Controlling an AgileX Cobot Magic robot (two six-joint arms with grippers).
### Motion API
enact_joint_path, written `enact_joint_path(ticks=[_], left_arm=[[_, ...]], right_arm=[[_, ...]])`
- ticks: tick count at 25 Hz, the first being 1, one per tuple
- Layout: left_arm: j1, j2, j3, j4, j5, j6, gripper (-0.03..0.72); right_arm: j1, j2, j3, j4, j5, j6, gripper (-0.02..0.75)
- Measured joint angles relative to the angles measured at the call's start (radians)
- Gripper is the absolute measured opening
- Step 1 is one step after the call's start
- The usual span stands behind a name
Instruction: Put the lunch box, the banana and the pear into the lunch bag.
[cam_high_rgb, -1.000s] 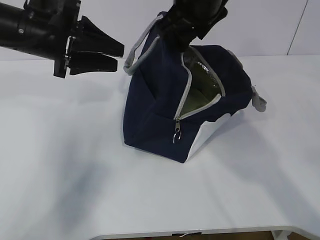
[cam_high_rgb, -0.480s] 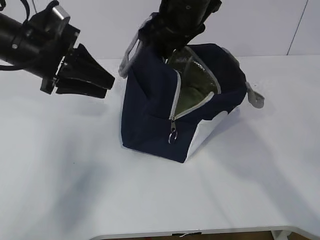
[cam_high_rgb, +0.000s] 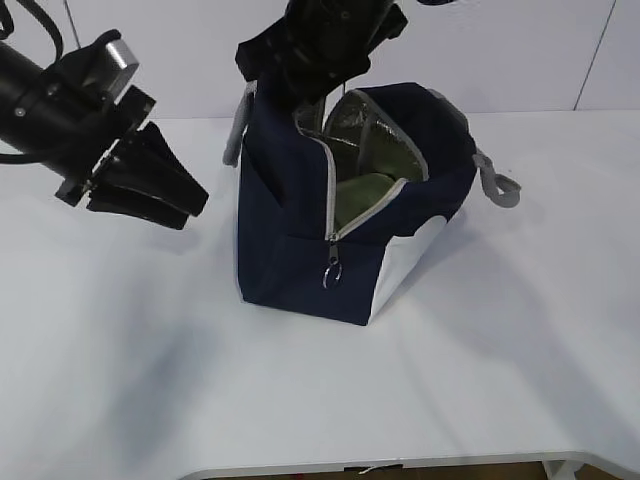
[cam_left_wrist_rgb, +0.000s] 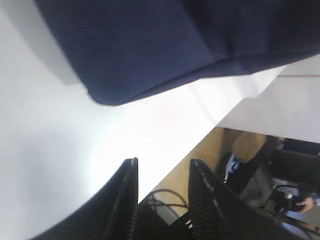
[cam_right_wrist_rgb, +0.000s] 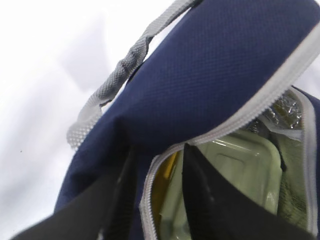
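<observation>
Now right fingers (cam_right_wrist_rgb: 155, 200) astride lunch bag (cam_right_wrist_rgb: 225, 85) rim.

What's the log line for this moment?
right gripper: pinching bag rim by zipper | left gripper: empty, off bag | lunch box: inside bag | something yellow beside it | bag: unzipped

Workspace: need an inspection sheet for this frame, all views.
Surface: white table, bare where seen.
Bag: upright, zipper open, foil lining showing.
Box: inside bag, green lid up.
Banana/pear: yellow patch beside box; which fruit, cannot tell.
Clutter: nothing seen.
Left claw: open, empty, apart from bag.
Right claw: pinching bag's zipper edge.
Cables: black cables below table edge.
Surroundings: white wall; person's hand off-table.
</observation>
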Motion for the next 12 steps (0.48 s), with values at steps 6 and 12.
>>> enact_joint_path(ticks=[6, 12], left_arm=[[0.000, 0.000, 0.000, 0.156, 0.005, -0.063, 0.241], [0.000, -0.038, 0.000, 0.315, 0.007, -0.117, 0.241]], right_arm=[[0.000, 0.008, 0.000, 0.014, -0.032, 0.000, 0.283], [0.000, 0.047, 0.000, 0.152, -0.106, 0.000, 0.282]])
